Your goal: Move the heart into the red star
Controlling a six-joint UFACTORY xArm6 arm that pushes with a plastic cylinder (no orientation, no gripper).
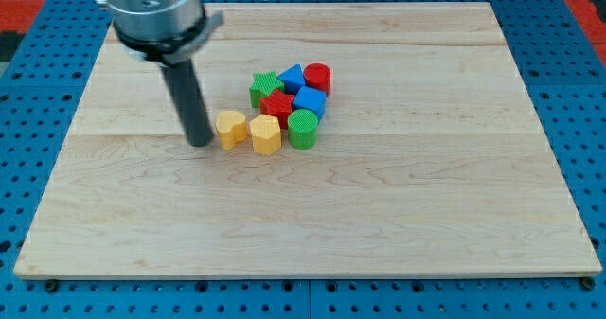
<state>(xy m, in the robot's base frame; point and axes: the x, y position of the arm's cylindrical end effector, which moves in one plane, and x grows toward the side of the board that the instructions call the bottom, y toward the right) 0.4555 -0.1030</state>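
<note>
A yellow heart (230, 128) lies on the wooden board (303, 215), left of a tight cluster of blocks. My tip (200, 143) stands just left of the heart, close to it or touching its left side. The red star (277, 105) sits in the middle of the cluster, up and right of the heart. A yellow hexagon (266, 133) lies between the heart and the rest of the cluster, below the star.
Around the star are a green star (264, 86), a blue triangle (292, 77), a red cylinder (317, 77), a blue cube (310, 101) and a green cylinder (302, 128). The board rests on a blue pegboard (47, 35).
</note>
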